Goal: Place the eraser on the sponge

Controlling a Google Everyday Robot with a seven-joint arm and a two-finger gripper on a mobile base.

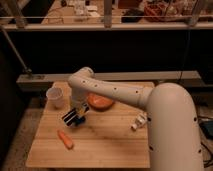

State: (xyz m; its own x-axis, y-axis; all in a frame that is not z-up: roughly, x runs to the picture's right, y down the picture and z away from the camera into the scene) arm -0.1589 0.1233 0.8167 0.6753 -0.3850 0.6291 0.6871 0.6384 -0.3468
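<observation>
The arm is reaching down from the right side over the wooden worktop (110, 145), and the gripper (76, 113) is hanging low over the left half of the worktop, just in front of the orange bowl (101, 102). The fingers are clamping on the eraser (70, 116), which is sitting tilted in their grip, its pale stripes running slantwise and its lower end pointing toward the worktop's left edge. The sponge (81, 120) cannot be made out under or beside the gripper. A white cup (55, 97) is standing upright near the far left corner. An orange carrot-like piece (65, 139) is lying nearer the front left corner, well apart from the gripper. A small white object (139, 121) is resting toward the right edge, beside the robot's large pale body.
</observation>
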